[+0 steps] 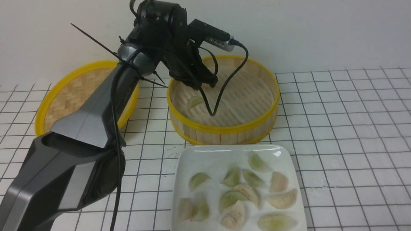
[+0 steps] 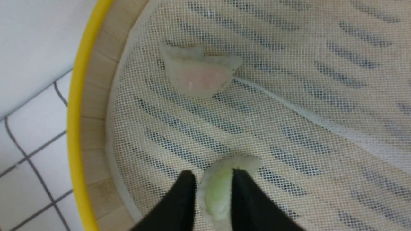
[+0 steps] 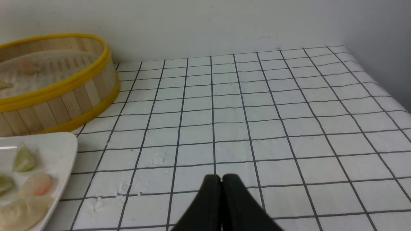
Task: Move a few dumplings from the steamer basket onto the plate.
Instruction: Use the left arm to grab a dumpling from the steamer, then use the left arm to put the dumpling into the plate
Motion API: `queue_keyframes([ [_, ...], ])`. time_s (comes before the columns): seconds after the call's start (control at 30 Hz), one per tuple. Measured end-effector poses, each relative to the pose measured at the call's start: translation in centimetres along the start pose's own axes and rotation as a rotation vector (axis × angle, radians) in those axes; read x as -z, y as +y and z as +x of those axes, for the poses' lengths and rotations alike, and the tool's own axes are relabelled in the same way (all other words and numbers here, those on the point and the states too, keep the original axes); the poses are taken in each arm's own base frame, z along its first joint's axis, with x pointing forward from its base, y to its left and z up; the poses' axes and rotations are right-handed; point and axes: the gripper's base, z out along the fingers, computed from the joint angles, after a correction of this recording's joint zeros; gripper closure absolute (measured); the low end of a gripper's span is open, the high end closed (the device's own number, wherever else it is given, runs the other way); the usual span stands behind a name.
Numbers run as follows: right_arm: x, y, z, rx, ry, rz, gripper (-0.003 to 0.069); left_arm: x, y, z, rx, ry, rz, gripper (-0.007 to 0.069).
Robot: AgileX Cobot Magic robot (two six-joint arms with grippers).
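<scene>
**Green dumpling.** One green dumpling (image 2: 215, 192) lies on the mesh liner (image 2: 289, 96) inside the steamer basket (image 1: 226, 130), toward the basket's left wall. A pink dumpling (image 2: 200, 75) rests on the same liner, apart from it. In the front view the pink one is hidden behind the arm.

**Left gripper.** The left gripper (image 1: 204, 84) reaches down inside the basket rim with its jaws part-way apart. In the left wrist view its two black fingers (image 2: 179, 199) flank the green dumpling, one on each long side, and the dumpling fills the gap. The front view shows that dumpling resting flat on the liner, lower than the fingertips. Whether the fingers actually touch it cannot be told.

**Basket.** It stands at the far edge of the tabletop (image 1: 346, 124), about mid-width and close to the wall. A black cable (image 1: 222, 94) from the wrist hangs in a loop into it.

**Plate.** The white plate (image 1: 193, 157) sits just beside the basket on its near side and runs to the tabletop's near edge. It carries about a dozen loaded dumplings (image 1: 283, 199), green and pink-beige. Several of them overlap near the plate's middle.

**Lid.** The woven lid (image 1: 71, 96) lies toward the far left corner of the tabletop, left of the basket. The left arm partly covers it.

**Right gripper.** The right gripper (image 3: 221, 176) has its fingers pressed together with nothing between them. It is above the gridded cloth to the right of the plate, well apart from the basket.
</scene>
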Motion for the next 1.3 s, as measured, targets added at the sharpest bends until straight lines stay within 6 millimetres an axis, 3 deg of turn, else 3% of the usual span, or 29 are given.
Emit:
queue_keyframes([
  [0.03,0.0,0.0,0.0,0.000,0.000,0.000,0.0673,-0.8,-0.1,0.3,0.000,0.014,0.004,0.0342],
  [0.1,0.0,0.0,0.0,0.000,0.000,0.000,0.0673,-1.5,-0.1,0.6,0.002,0.029,0.009,0.0277],
  [0.23,0.0,0.0,0.0,0.000,0.000,0.000,0.0673,-3.2,-0.3,1.3,0.006,0.061,0.016,0.0234],
  [0.33,0.0,0.0,0.0,0.000,0.000,0.000,0.0673,-3.6,-0.4,1.4,0.013,0.065,0.028,0.0309],
  [0.4,0.0,0.0,0.0,0.000,0.000,0.000,0.0673,-3.6,-0.4,1.4,0.014,0.065,0.031,0.0465],
  [0.57,0.0,0.0,0.0,-0.001,0.000,0.000,0.0673,-2.7,-0.5,1.1,0.020,0.048,0.047,0.0462],
  [0.7,0.0,0.0,0.0,-0.001,0.000,0.000,0.0673,1.8,-0.6,-0.7,0.042,-0.041,0.073,0.0462],
  [0.73,0.0,0.0,0.0,-0.001,0.000,0.000,0.0673,5.2,-0.7,-1.8,0.078,-0.104,0.084,0.0462],
  [0.77,0.0,0.0,0.0,-0.001,0.000,0.000,0.0673,5.7,-0.7,-1.9,0.083,-0.112,0.083,0.0462],
  [0.83,0.0,0.0,0.0,-0.001,0.000,0.000,0.0673,10.7,-1.1,-2.6,0.129,-0.171,0.115,0.0462],
  [0.87,0.0,0.0,0.0,-0.001,0.000,0.000,0.0673,13.4,-1.7,-2.5,0.141,-0.178,0.132,0.0462],
  [0.97,0.0,0.0,0.0,-0.001,0.000,0.000,0.0673,17.0,-3.5,-0.5,0.136,-0.112,0.164,0.0462],
  [1.03,0.0,0.0,0.0,-0.001,0.000,0.000,0.0673,16.9,-5.0,1.7,0.126,-0.012,0.189,0.0462],
  [1.13,0.0,0.0,0.0,-0.001,0.000,0.000,0.0673,14.6,-7.4,6.3,0.103,0.195,0.231,0.0462],
  [1.17,0.0,0.0,0.0,-0.001,0.000,0.000,0.0673,14.7,-7.6,6.3,0.098,0.191,0.233,0.0462],
  [1.2,0.0,0.0,0.0,-0.001,0.000,0.000,0.0673,12.7,-8.9,8.8,0.067,0.296,0.255,0.0462],
  [1.3,0.0,0.0,0.0,-0.001,0.000,0.000,0.0673,9.9,-10.3,10.8,0.028,0.336,0.265,0.0462],
])
